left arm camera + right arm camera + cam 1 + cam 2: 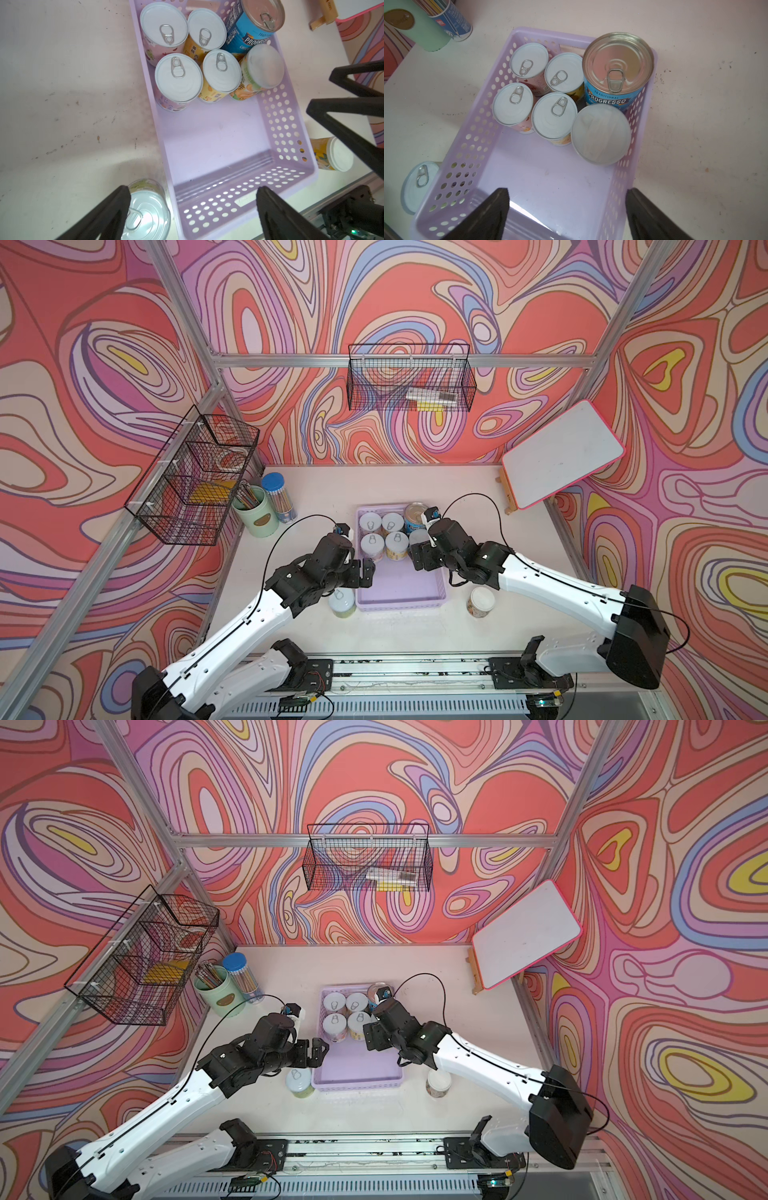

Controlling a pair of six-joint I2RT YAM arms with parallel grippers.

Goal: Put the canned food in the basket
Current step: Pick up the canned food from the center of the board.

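My left gripper [193,190] and right gripper [568,191] gape apart (nothing held); I'd centre the left squarely over the loose can [149,207], clear of the basket [278,124] wall

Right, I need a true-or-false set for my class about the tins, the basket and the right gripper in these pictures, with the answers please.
1. Six cans stand in the basket. True.
2. The blue-labelled can lies on its side. False: it stands upright in a corner of the basket.
3. A green-labelled can and a yellow-labelled can stand outside the basket. True.
4. The right gripper holds a can in its jaws. False: the jaws stand open over the basket with nothing between them.
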